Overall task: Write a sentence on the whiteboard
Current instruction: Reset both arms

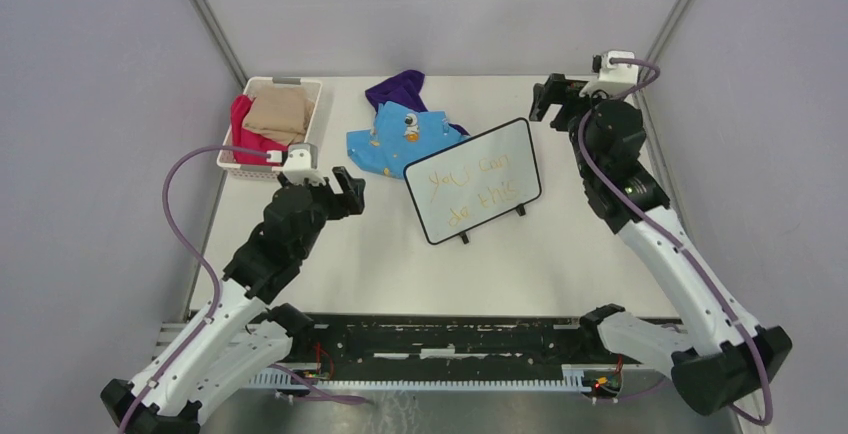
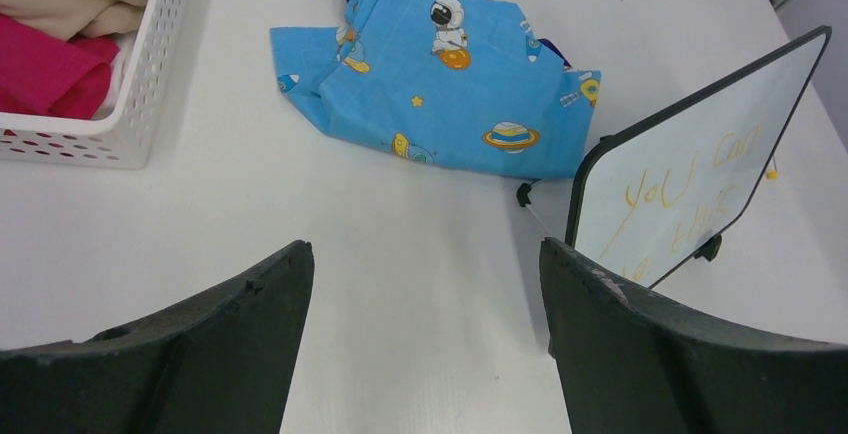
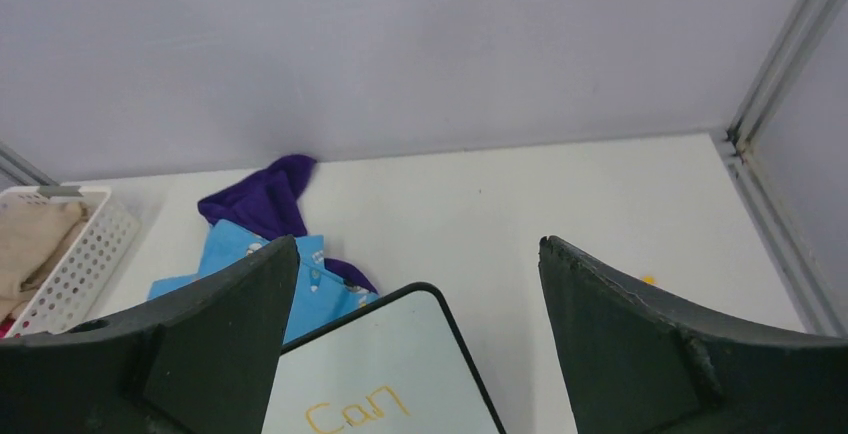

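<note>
The whiteboard (image 1: pixel 473 181) stands tilted on little black feet at mid-table, its black frame turned at an angle. The sentence (image 1: pixel 470 189), "you can do this", runs across it in two thin orange-yellow lines. In the left wrist view the whiteboard (image 2: pixel 690 174) is seen at a slant at the right, and the right wrist view shows its top corner (image 3: pixel 400 354) with the word "can". My left gripper (image 1: pixel 348 192) hovers to the board's left, open and empty (image 2: pixel 425 249). Behind the board's far right corner is my right gripper (image 1: pixel 548 99), open with nothing between its fingers (image 3: pixel 418 242).
A white perforated basket (image 1: pixel 283 82) with beige and pink cloths sits at the back left. A blue astronaut-print cloth (image 1: pixel 400 134) lies on a purple one (image 1: pixel 400 87) just behind the board. A small yellow bit (image 3: pixel 648 279) lies on the table at the back right. Grey walls close three sides.
</note>
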{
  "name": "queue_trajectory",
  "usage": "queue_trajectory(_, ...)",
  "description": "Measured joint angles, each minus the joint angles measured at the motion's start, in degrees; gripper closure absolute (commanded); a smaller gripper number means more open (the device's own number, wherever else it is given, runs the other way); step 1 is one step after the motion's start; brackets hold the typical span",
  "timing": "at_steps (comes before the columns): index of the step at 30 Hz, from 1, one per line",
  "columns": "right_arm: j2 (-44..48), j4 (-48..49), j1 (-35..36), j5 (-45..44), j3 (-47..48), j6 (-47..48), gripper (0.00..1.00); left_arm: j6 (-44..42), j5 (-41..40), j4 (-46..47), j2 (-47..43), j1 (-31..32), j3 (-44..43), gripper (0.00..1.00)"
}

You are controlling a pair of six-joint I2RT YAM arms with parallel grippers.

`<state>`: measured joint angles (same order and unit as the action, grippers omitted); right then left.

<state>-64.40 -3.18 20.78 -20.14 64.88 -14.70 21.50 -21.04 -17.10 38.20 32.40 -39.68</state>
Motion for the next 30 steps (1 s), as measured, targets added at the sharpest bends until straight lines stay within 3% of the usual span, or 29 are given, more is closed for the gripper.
queue_trajectory(12,18.88,5.18,9.92,-2.86,-13.03,8.57,0.11,6.25,-1.79,0.09,6.91,0.0,-0.92,0.1)
queue_trajectory(18,24.72,4.79,16.94,-9.2,-22.05,9.51,0.06,6.64,-3.02,-2.97,14.86,0.0,-8.44,0.0)
queue_trajectory(19,24.46,4.33,17.73,-10.91,-22.62,9.66,0.02,6.64,-3.41,-3.28,15.91,0.07,-9.75,0.0)
queue_trajectory(30,7.82,3.89,26.25,-36.65,-14.88,8.07,0.02,7.39,-6.86,-9.92,27.5,0.2,-24.94,0.0)
